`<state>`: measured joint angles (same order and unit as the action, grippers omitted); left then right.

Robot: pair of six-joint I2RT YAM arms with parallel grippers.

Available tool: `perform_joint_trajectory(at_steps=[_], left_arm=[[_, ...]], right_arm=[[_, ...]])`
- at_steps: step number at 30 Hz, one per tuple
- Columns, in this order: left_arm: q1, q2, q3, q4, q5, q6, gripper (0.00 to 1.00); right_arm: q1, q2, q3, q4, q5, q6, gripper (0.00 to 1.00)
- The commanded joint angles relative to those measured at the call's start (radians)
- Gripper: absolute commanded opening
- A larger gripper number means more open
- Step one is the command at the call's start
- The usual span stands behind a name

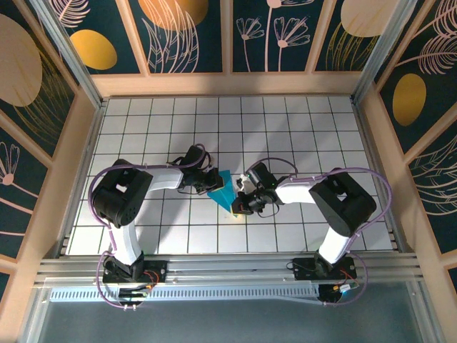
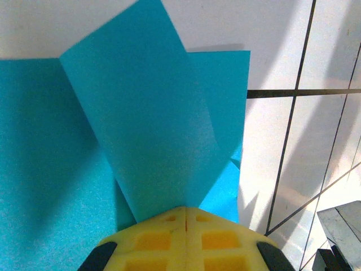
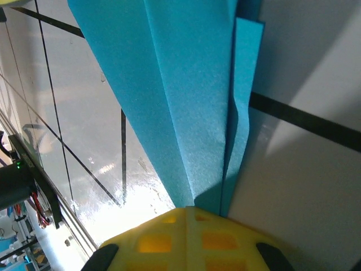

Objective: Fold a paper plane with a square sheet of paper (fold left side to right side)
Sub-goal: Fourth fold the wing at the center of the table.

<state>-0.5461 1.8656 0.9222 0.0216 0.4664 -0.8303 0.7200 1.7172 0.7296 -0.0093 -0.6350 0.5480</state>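
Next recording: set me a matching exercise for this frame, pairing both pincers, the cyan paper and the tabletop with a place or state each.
Things:
1. left pincer
2. right pincer
3. cyan paper sheet
4. tabletop

Descriptions:
A. white tiles with dark grid lines
B. creased, gripped from two sides
C. shut on the sheet's right side
D. shut on the sheet's left side

Pairs: 1-D; 2-C; 3-B; 4-A

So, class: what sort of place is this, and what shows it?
Likely a robot lab cell: white gridded table, panel walls around it, left arm and right arm on a metal rail, holding blue paper.
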Motion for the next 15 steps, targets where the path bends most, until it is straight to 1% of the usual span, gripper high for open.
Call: perform_joint_trajectory(at_steps=[1,15], left_arm=[[0.001,0.066,-0.017,-0.109,-0.106,0.017,0.0],[0.002,0.068,-0.014,-0.112,-0.11,0.022,0.0]], right_arm=[[0.019,-0.017,-0.039,-0.144,0.011,-0.028,0.0],[0.019,-0.057,-0.068,-0.2,0.021,-0.043,0.0]])
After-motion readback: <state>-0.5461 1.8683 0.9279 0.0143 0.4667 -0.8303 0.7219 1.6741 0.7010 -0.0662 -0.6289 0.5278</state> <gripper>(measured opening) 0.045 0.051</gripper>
